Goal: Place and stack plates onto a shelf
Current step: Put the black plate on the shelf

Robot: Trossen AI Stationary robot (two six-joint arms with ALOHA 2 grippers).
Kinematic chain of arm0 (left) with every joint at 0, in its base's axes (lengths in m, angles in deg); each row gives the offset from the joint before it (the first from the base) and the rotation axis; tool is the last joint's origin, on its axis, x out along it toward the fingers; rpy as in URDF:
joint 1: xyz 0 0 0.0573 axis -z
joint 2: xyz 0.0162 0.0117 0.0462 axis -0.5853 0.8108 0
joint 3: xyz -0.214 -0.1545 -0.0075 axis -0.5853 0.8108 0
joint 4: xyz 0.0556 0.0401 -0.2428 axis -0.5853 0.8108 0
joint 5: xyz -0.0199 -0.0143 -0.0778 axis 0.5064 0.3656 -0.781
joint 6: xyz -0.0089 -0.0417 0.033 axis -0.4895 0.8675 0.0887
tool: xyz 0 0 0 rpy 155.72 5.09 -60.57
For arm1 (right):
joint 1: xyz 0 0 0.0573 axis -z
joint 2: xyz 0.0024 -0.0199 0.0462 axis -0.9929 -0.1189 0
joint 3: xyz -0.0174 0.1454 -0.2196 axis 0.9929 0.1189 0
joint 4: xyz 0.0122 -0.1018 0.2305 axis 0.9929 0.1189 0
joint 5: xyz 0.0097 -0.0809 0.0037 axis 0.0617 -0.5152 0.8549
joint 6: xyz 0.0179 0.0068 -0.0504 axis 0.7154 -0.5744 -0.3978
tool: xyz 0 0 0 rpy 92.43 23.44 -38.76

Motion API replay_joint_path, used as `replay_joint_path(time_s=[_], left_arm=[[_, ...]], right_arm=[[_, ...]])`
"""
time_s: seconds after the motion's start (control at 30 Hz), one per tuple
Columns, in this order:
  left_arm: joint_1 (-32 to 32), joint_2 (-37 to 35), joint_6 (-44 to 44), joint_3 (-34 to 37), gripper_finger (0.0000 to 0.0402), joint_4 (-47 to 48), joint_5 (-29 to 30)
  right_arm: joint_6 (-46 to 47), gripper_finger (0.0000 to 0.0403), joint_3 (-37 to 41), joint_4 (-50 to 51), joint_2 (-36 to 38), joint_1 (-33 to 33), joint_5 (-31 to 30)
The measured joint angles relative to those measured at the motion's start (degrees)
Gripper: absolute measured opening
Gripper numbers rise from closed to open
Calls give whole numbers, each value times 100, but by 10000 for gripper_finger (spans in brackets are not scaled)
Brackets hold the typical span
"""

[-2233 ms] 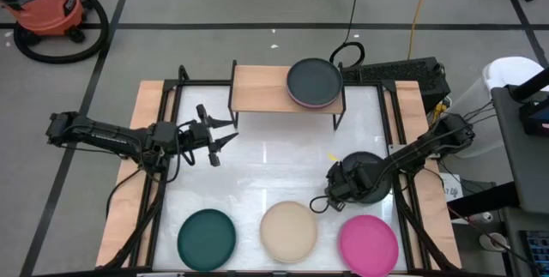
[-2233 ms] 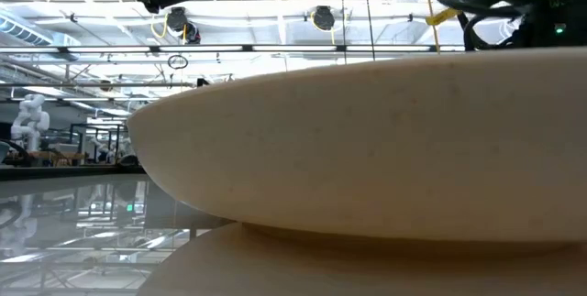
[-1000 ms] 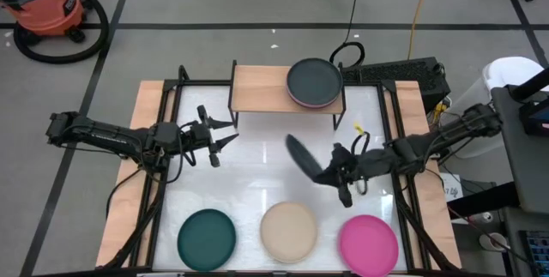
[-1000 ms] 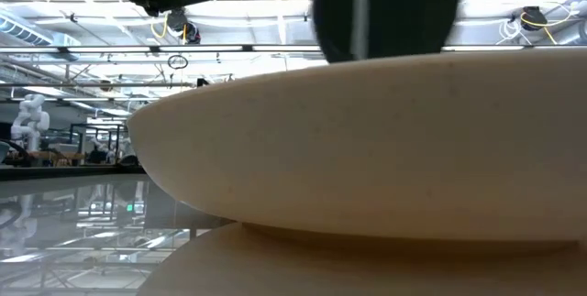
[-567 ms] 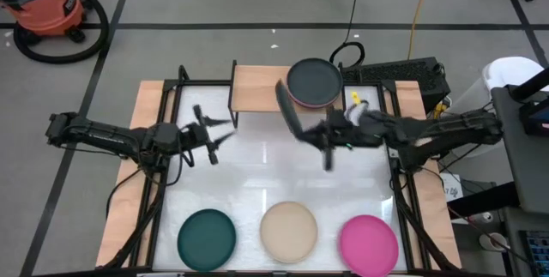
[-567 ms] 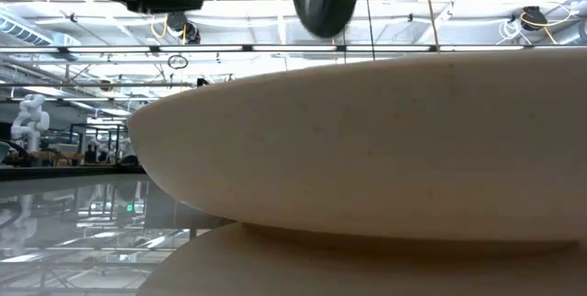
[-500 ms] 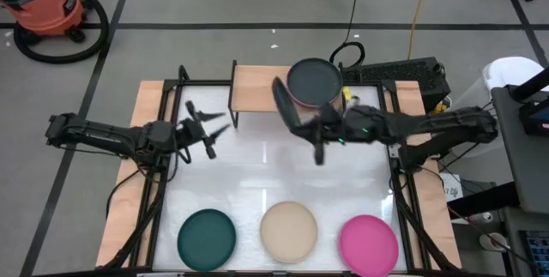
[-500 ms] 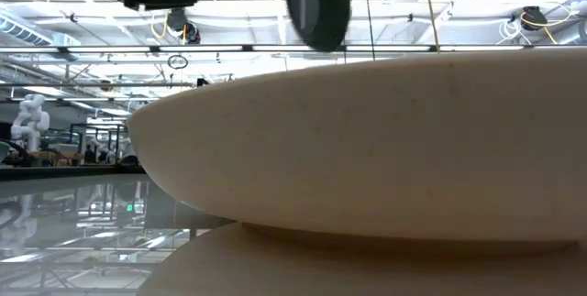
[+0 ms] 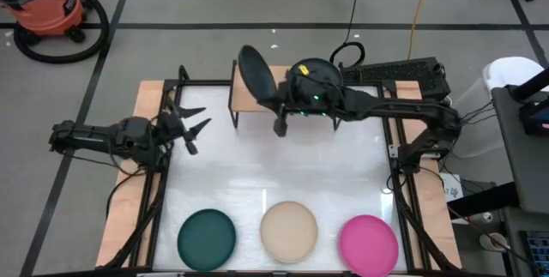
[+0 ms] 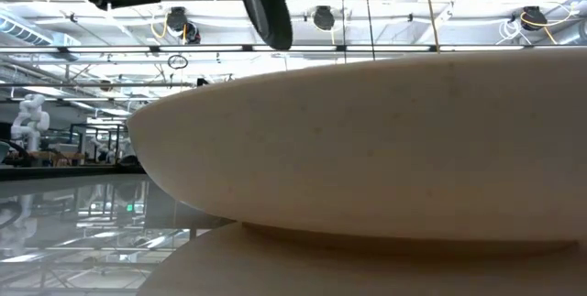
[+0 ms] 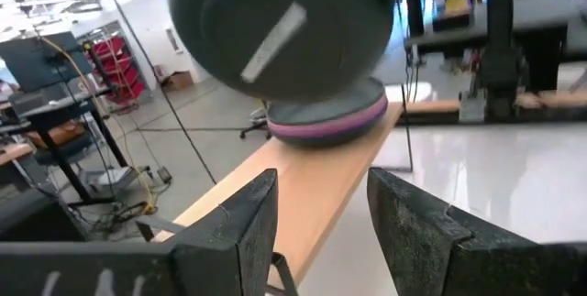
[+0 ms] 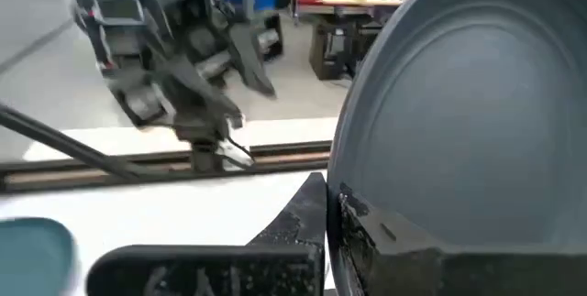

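Right hand (image 9: pixel 276 105), clamped on the dark plate (image 9: pixel 255 73), has swung it up from the desk (image 9: pixel 257 174) over the shelf's (image 9: pixel 249 101) free half; left hand (image 9: pixel 190 121) waits, fingers apart.

Bright even overhead lighting, ceiling lamps (image 10: pixel 322 16) glared, white table (image 9: pixel 257 174) reflected softly, shadows faint, near beige plate (image 10: pixel 367 149) out of focus, raised dark plate (image 11: pixel 275 30) motion-blurred.

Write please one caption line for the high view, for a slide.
Right gripper carries a dark plate tilted over the shelf, beside the stack; left gripper waits open.
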Motion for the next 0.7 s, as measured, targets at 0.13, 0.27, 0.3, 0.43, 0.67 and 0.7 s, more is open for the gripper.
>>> replay_joint_path(time_s=[0.13,0.27,0.3,0.43,0.67,0.7], left_arm=[[0,-293,261,0,175,200,-11],[0,-312,310,2,175,435,-52],[0,-297,318,2,175,442,-52],[0,-204,330,2,175,405,-55],[0,-55,329,4,175,301,-55],[0,-30,329,4,175,303,-55]], right_arm=[[-387,0,-66,264,-401,267,443],[-689,0,-66,459,-771,445,418],[-782,0,-66,464,-856,471,418],[-1258,0,-66,392,-1177,516,414],[-1851,0,-71,272,-1539,541,179],[-1854,0,-71,259,-1576,541,-2]])
